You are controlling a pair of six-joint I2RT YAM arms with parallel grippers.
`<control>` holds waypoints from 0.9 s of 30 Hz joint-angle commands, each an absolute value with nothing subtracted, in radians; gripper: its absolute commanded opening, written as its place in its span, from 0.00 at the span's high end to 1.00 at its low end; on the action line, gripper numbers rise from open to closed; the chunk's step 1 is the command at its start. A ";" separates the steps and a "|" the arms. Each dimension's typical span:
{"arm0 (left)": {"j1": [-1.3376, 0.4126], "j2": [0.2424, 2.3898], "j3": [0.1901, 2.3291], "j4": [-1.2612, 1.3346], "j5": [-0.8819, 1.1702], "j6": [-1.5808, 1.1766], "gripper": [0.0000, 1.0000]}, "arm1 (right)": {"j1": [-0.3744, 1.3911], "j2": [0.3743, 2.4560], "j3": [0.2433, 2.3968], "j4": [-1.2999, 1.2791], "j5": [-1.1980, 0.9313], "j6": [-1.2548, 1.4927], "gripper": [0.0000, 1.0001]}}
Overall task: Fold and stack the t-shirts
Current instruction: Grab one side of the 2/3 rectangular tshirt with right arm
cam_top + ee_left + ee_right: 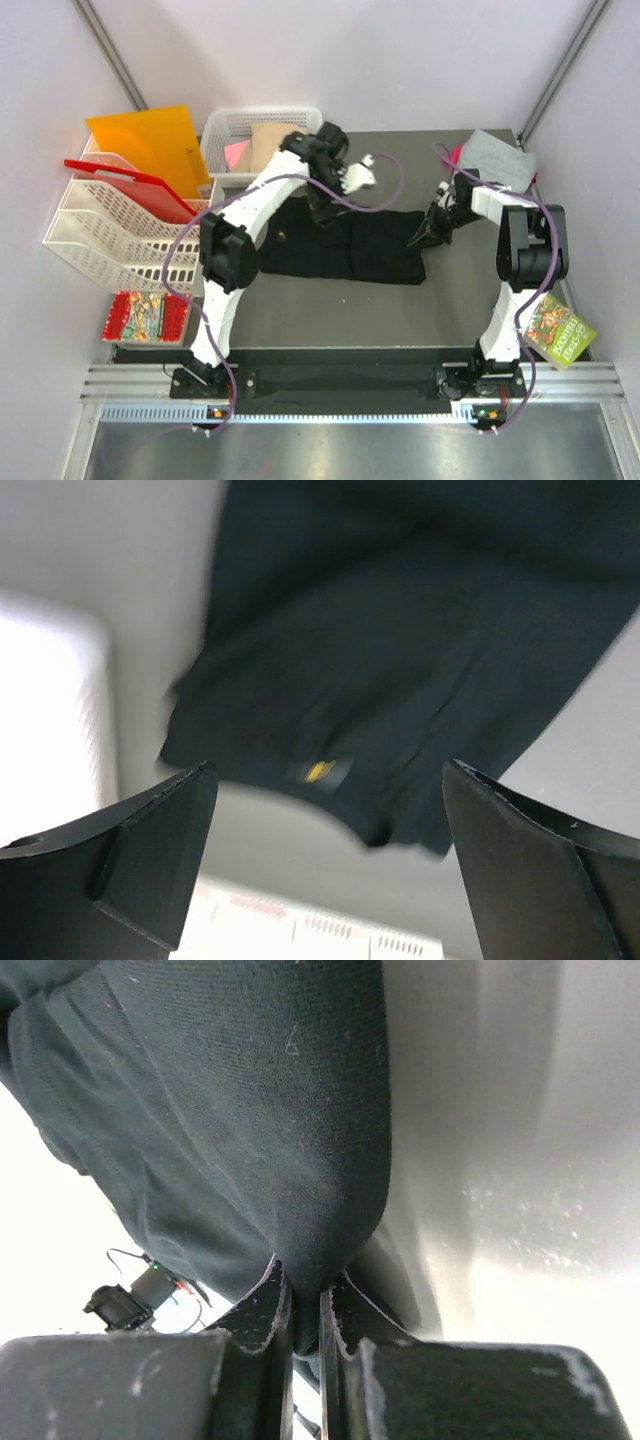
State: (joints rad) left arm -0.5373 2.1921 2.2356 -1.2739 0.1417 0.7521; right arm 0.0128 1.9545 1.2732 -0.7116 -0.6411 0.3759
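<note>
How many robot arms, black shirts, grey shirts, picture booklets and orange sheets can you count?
Robot arms: 2, left arm and right arm
Black t-shirt: 1
Grey shirt: 1
Colourful booklets: 2, left booklet and right booklet
Orange sheet: 1
Total: 7

Wide-open left end effector (325,780) (raised); right end effector (300,1285) clamped, arm low.
</note>
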 commanded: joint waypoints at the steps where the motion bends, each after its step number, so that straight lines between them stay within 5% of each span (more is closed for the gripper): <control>1: -0.607 2.227 2.209 -1.172 0.202 0.700 0.01 | 0.009 1.899 1.305 -0.756 -0.592 0.348 1.00; 4: -0.607 2.223 2.155 -1.085 0.230 0.612 0.01 | -0.023 1.887 1.301 -0.764 -0.578 0.347 1.00; 7: -0.606 2.204 2.079 -0.999 0.261 0.522 0.18 | -0.029 1.882 1.301 -0.769 -0.575 0.342 1.00; 11: -0.606 2.180 1.988 -0.966 0.322 0.477 0.71 | -0.037 1.884 1.312 -0.787 -0.571 0.334 1.00; 12: -0.607 2.177 1.983 -0.962 0.330 0.466 0.93 | -0.041 1.882 1.315 -0.790 -0.571 0.333 1.00; 13: -0.607 2.177 1.982 -0.963 0.339 0.465 0.99 | -0.044 1.882 1.316 -0.790 -0.571 0.333 1.00; 27: -0.630 2.227 2.030 -1.028 0.482 0.509 1.00 | -0.061 1.919 1.361 -0.793 -0.552 0.357 1.00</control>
State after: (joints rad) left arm -0.6209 2.2322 2.0228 -1.0252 0.4267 0.4831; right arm -0.0360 1.9434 1.2926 -0.7910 -0.5751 0.3511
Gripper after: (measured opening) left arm 0.011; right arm 0.049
